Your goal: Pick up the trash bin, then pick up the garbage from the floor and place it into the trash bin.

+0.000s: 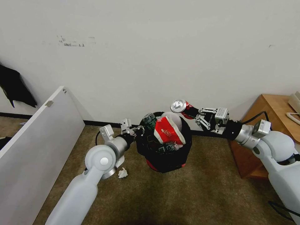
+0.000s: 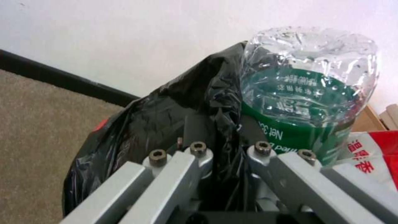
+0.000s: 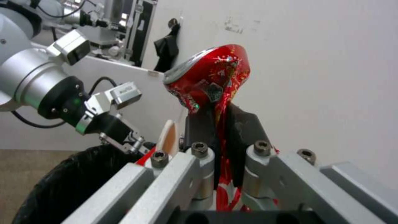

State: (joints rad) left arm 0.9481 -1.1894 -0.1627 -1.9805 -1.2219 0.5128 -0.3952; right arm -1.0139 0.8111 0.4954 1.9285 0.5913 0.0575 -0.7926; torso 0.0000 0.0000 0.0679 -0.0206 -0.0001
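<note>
The right gripper (image 1: 194,116) is clamped on a crushed red metal can (image 1: 182,107), held in the air just beside and above the far right rim of the small round red trash bin (image 1: 164,148), whose crinkly black plastic bag drapes over its edge. Opposite it, the left gripper (image 1: 139,130) is closed on the bin's bagged left rim, the black plastic pinched between its fingers (image 2: 195,130). Just past those fingers, inside the bin, stand a clear plastic bottle with a green label (image 2: 304,102) and a red-and-white carton (image 1: 168,130). Below the left arm, a crumpled white paper wad (image 1: 122,172) lies on the short-pile beige-brown carpet (image 1: 193,193). A plain white wall (image 1: 156,47) with a black baseboard rises behind both grippers; a white panel (image 1: 34,137) leans to the left, and a wooden table (image 1: 268,109) sits beyond the right arm.
</note>
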